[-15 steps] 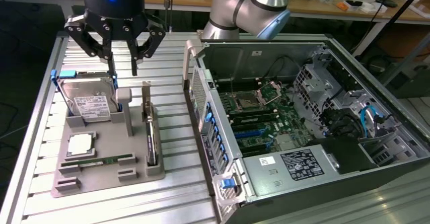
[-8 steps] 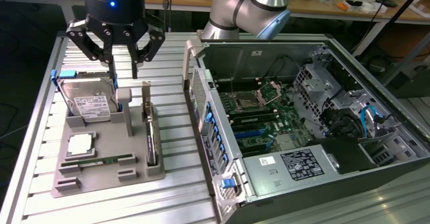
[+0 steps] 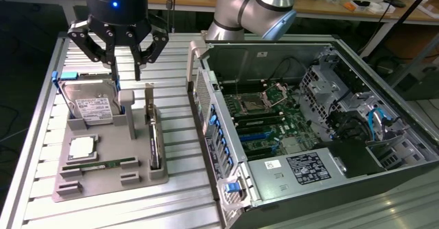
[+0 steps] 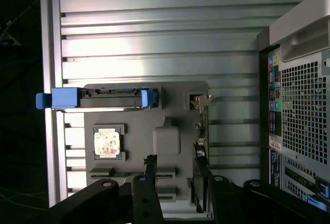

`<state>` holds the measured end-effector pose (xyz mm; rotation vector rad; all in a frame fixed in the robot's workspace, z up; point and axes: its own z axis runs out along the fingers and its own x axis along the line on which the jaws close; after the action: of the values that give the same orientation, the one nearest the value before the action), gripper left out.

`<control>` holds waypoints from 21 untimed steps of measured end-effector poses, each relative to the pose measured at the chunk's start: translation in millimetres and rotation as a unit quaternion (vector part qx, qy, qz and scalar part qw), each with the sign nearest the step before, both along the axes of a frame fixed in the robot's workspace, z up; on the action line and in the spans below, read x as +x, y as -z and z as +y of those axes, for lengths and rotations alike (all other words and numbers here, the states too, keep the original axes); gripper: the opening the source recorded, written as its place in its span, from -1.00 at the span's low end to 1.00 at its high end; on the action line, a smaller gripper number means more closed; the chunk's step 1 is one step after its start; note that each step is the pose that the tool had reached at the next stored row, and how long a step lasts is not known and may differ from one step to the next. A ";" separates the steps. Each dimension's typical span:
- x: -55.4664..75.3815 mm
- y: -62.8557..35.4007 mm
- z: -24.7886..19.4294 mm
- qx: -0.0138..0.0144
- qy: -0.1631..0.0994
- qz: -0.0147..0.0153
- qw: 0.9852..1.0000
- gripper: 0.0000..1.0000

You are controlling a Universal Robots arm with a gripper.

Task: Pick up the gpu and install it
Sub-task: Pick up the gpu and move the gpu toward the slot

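Gripper (image 3: 125, 73) open, holding nothing, hovering above the far end of the grey parts tray (image 3: 103, 187), well clear of it. The gpu (image 3: 152, 136) stands on edge in a slot along the tray's side nearest the open computer case (image 3: 309, 54), on the exterior view's right of the tray. Its pale bracket (image 3: 149, 92) sticks up at the far end. Not yet touched. In the wrist view the card is edge-on and runs in line with one finger (image 4: 203, 182) rather than between the two, so the gripper looks off-centre, toward the hard drive (image 3: 92, 108) side. Step in hand reads as the approach for the pick. To do it well, my judgement: centre the jaws across the thin card, keep them wide, descend straight, and take the top edge clear of the bracket and the tray post (image 3: 127, 110).
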<state>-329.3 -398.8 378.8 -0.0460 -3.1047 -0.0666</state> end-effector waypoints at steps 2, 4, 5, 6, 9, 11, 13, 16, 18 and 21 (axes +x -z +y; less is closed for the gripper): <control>0.0 0.0 0.0 0.000 0.000 0.000 1.000 -0.16; 0.0 0.0 0.0 0.000 0.000 0.000 1.000 -0.16; 0.0 0.0 0.0 0.000 0.000 0.000 1.000 -0.16; 0.0 0.0 0.0 0.000 0.000 0.000 1.000 -0.16; 0.0 0.0 0.0 0.000 0.000 0.000 1.000 -0.16; 0.0 0.0 0.0 0.000 0.000 0.000 1.000 -0.16; 0.0 0.0 0.0 0.000 0.000 0.000 1.000 -0.16; 0.0 0.0 0.0 0.000 0.000 0.000 1.000 -0.16; 2.9 0.3 0.0 0.000 0.000 0.000 1.000 -0.16; 6.8 1.8 0.0 0.000 0.000 0.000 1.000 -0.16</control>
<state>-322.5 -398.8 377.0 -0.0460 -3.1048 -0.0667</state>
